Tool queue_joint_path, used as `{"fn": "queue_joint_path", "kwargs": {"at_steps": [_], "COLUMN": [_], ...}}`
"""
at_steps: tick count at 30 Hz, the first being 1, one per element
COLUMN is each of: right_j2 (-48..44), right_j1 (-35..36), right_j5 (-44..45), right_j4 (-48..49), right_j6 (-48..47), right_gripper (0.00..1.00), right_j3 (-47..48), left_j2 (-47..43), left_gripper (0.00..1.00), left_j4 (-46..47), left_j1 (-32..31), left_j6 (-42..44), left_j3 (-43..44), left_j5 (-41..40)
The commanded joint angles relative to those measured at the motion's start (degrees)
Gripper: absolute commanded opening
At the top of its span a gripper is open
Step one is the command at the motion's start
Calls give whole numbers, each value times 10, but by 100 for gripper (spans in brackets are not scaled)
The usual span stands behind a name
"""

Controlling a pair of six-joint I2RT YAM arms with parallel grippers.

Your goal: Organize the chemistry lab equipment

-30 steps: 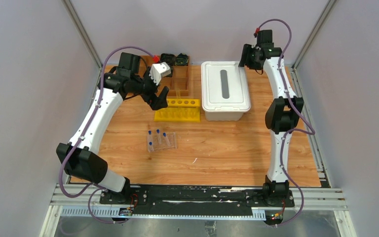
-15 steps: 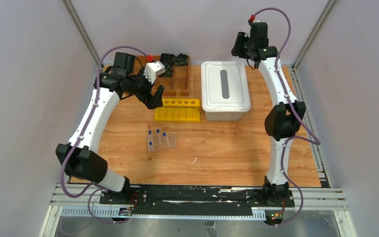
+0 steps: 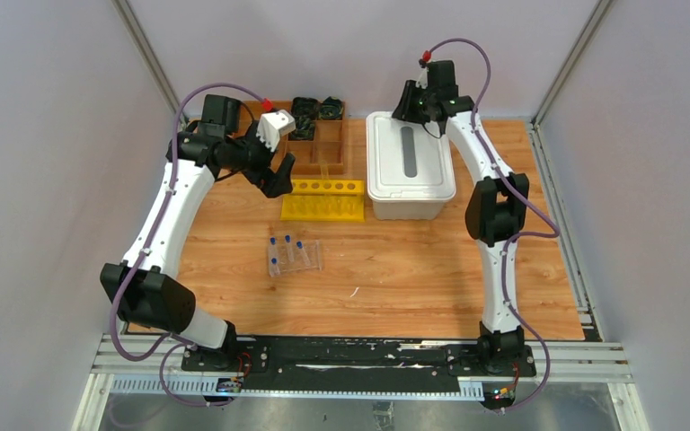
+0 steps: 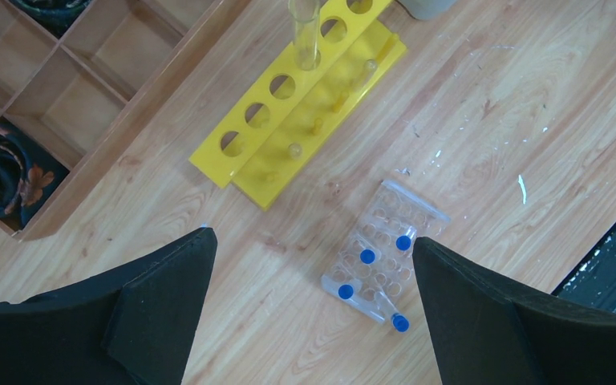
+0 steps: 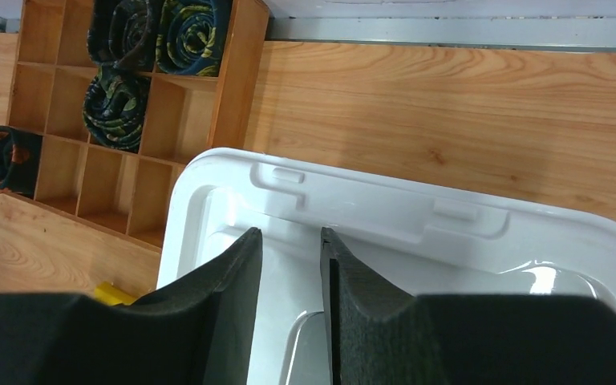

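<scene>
- Two hands of mine, both empty. My left hand (image 3: 277, 178) gapes wide above the table (image 3: 413, 278), just left of the yellow rack (image 4: 313, 128). My right hand (image 5: 290, 237) has its jaws drawn narrow, with nothing between them.
- The right hand hangs over the far rim of the white box lid (image 5: 385, 216), beside the wooden tray (image 5: 237, 80). I take the step in hand to be getting that lid off.
- To do it well, I would settle the narrow jaws squarely over the lid's raised lip, pinch firmly, and lift straight up so the box does not drag.
- The blue-capped tubes (image 4: 367, 256) sit in a clear rack (image 4: 409, 208) on the table nearer me, well apart from the box. One glass tube (image 4: 305, 36) stands in the yellow rack.
- My left hand should keep clear of that tube.
</scene>
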Motion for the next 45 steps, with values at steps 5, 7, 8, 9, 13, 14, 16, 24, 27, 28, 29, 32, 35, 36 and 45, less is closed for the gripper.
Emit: {"fn": "queue_joint_path", "kwargs": {"at_steps": [5,7,8,9,13,14,16,24,27,28,29,32,35,36,45], "right_j2": [39,41,39,37,32,30,21,-85,-161,-192,-226,-348,-485,-524,-817], "right_j1": [-16,-18,-18,-19,-22,-23,-23,-19,-5,2,8,25,33,34,34], "right_j5": [13,11,12,13,4,-1,-8,17,43,54,69,101,139,157,436], "right_j4": [-7,-8,-9,-9,-12,-13,-18,-4,0,1,2,28,53,54,222], "right_j6": [-8,-18,-23,-27,-38,-42,-52,-69,-77,-82,-86,-88,-88,-81,-94], "right_gripper": [37,37,37,37,37,36,33,61,72,75,79,92,96,96,98], "right_j3": [30,25,19,9,-27,-36,-53,-138,-145,-158,-183,-310,-453,-499,-891], "left_j2": [-15,-16,-17,-18,-19,-20,-23,-63,-88,-97,-107,-141,-164,-171,-293], "left_gripper": [99,99,99,99,99,99,99,100,100,100,100,100,100,100,100], "left_j4": [-3,-3,-3,-2,-3,-3,-3,-3,-2,-2,-2,-2,-1,5,240], "left_j1": [3,3,3,3,3,3,3,6,27,40,54,115,185,207,269], "left_j6": [-2,-1,-1,1,2,2,3,-6,-24,-31,-38,-36,-21,-18,-73], "left_j3": [13,10,8,6,1,-2,-8,-47,-47,-49,-52,-83,-129,-150,-418], "left_j5": [1,-1,-1,0,1,1,1,-22,-24,-23,-20,-16,-12,-13,-60]}}
